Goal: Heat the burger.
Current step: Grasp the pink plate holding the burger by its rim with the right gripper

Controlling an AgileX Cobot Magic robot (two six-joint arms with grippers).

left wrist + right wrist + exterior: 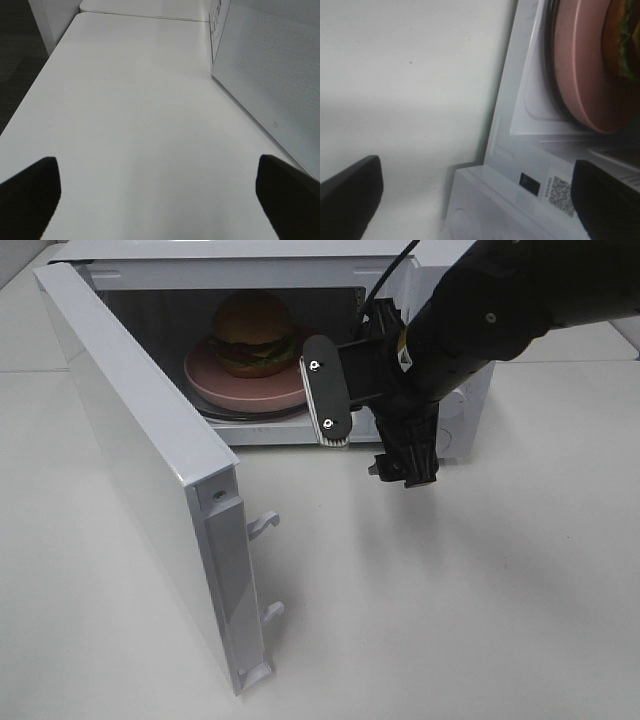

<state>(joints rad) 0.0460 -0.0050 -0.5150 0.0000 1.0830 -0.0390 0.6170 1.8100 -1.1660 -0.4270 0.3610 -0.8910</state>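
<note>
The burger [252, 333] sits on a pink plate [240, 386] inside the open white microwave [420, 270]. In the right wrist view, an edge of the burger [623, 40] and the plate [580, 65] show past the microwave's front sill. My right gripper [365, 430] hovers just outside the right part of the opening, open and holding nothing; its fingers [350, 195] stand wide apart. My left gripper [160, 200] is open and empty over bare table beside the microwave door [270, 70]. It does not show in the exterior high view.
The microwave door [140, 460] stands swung out to the left, its latch hooks [263, 525] pointing to the right. The white table [450, 590] stretches in front and to the right of the microwave.
</note>
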